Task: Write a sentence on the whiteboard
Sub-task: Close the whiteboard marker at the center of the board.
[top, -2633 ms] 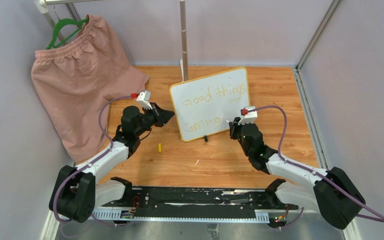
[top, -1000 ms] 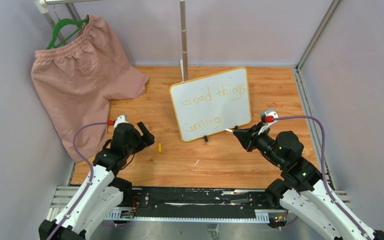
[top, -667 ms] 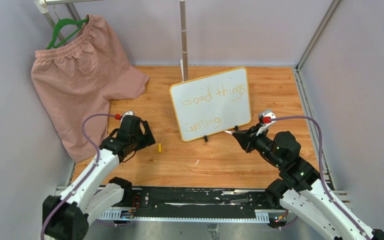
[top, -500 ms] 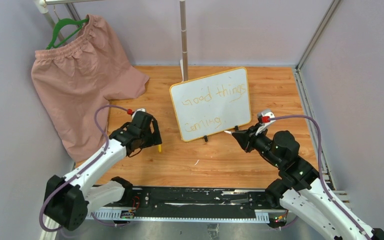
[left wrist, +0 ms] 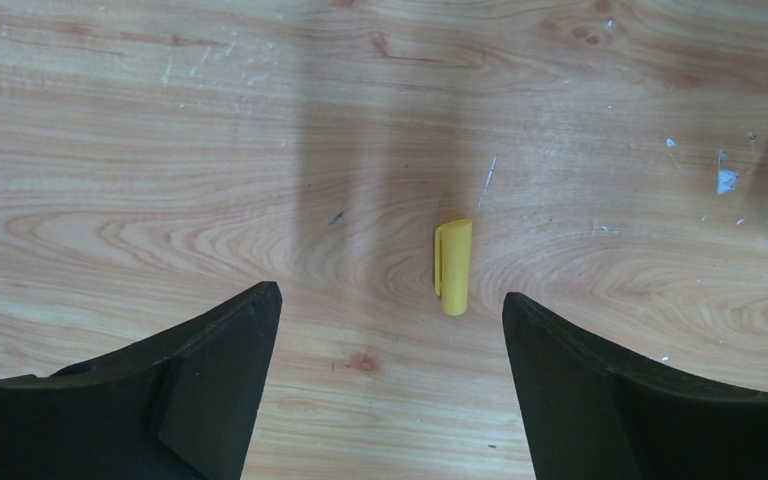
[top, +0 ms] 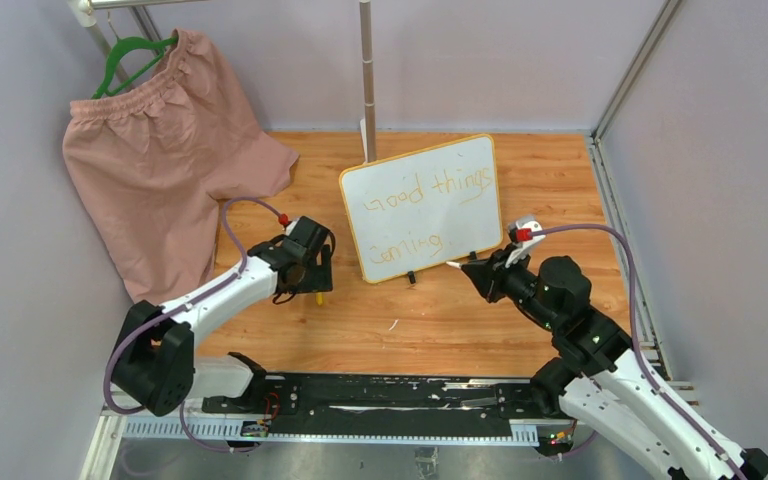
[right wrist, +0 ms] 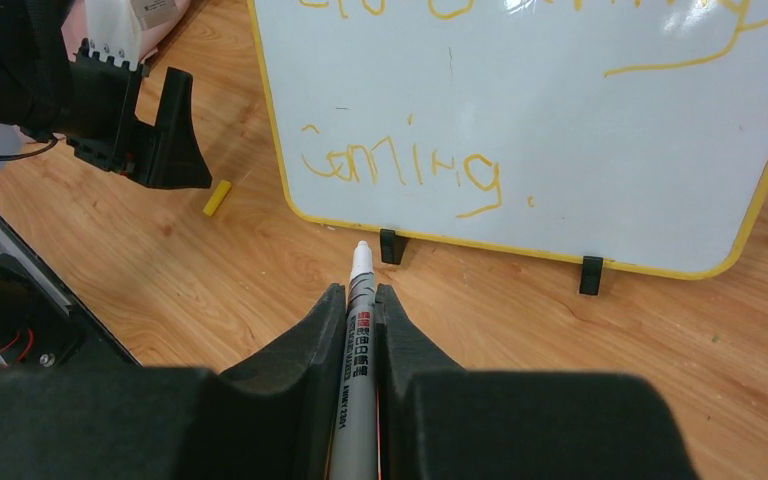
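The whiteboard (top: pixel 423 208) stands tilted on two black clip feet, its yellow frame (right wrist: pixel 520 252) close ahead in the right wrist view. The sentence (top: pixel 428 193) reads "Good things Coming" in thin yellow letters; its word "Coming" (right wrist: pixel 400 167) shows in the right wrist view. My right gripper (right wrist: pixel 359 290) is shut on a grey marker (right wrist: pixel 361 262), whose uncapped tip points at the board's lower edge without touching it. My left gripper (left wrist: pixel 390 300) hangs open just above the floor. A small yellow cap (left wrist: pixel 453 266) lies just ahead of its fingertips, nearer the right one.
Pink shorts (top: pixel 160 170) on a green hanger (top: pixel 130 52) drape over the back left. A rack pole (top: pixel 367 80) rises behind the board. A black rail (top: pixel 360 392) runs along the near edge, and metal frame posts (top: pixel 628 70) line the right wall.
My left arm has swung right and forward until its jaws stand over the yellow cap, and they have narrowed slightly. The right gripper with the marker has edged a little left.
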`<state>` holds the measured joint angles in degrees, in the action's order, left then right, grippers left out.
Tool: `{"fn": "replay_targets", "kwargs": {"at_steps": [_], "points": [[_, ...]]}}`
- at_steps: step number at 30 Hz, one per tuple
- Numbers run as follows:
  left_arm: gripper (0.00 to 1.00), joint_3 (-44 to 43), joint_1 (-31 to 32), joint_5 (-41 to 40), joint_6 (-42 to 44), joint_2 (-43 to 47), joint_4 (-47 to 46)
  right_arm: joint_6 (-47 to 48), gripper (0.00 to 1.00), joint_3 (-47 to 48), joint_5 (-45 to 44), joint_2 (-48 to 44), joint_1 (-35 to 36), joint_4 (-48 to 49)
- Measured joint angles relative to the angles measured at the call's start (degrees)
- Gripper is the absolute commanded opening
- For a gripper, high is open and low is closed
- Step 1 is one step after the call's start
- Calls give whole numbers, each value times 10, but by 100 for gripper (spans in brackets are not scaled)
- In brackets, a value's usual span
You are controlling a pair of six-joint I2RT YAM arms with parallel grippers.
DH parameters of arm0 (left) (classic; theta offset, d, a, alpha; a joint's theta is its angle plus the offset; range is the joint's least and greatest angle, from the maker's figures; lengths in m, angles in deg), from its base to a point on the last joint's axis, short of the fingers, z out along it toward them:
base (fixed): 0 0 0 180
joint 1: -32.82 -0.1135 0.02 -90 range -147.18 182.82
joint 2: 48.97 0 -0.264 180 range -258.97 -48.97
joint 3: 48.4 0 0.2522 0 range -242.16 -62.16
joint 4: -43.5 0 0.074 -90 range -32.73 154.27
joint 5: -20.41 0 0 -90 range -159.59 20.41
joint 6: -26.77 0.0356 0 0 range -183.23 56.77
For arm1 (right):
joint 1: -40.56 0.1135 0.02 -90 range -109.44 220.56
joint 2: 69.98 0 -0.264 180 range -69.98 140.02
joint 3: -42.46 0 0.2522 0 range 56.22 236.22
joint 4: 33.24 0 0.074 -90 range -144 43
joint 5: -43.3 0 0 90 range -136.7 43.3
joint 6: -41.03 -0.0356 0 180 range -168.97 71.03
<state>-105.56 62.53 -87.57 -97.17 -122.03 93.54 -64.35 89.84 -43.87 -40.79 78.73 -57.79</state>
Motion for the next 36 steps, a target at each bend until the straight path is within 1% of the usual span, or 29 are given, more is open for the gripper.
{"fn": "replay_targets", "kwargs": {"at_steps": [4, 7, 14, 18, 23, 32, 36], "points": [[86, 0, 0, 0, 10, -9, -3, 0, 0, 10, 0, 20, 0, -3], [84, 0, -3, 5, 14, -13, -6, 0, 0, 23, -1, 31, 0, -3], [76, 0, -22, 35, 17, -17, -27, 0, 0, 43, -3, 37, 0, -7], [70, 0, -23, 49, 20, -27, -32, 0, 0, 45, -3, 37, 0, -8], [66, 1, -23, 61, 23, -33, -32, 1, 0, 45, -3, 38, 0, -8], [51, 1, -23, 76, 24, -50, -45, 1, 0, 45, 0, 41, 0, -5], [48, 1, -23, 79, 24, -67, -48, -1, 0, 44, 3, 37, 0, 1]]}}
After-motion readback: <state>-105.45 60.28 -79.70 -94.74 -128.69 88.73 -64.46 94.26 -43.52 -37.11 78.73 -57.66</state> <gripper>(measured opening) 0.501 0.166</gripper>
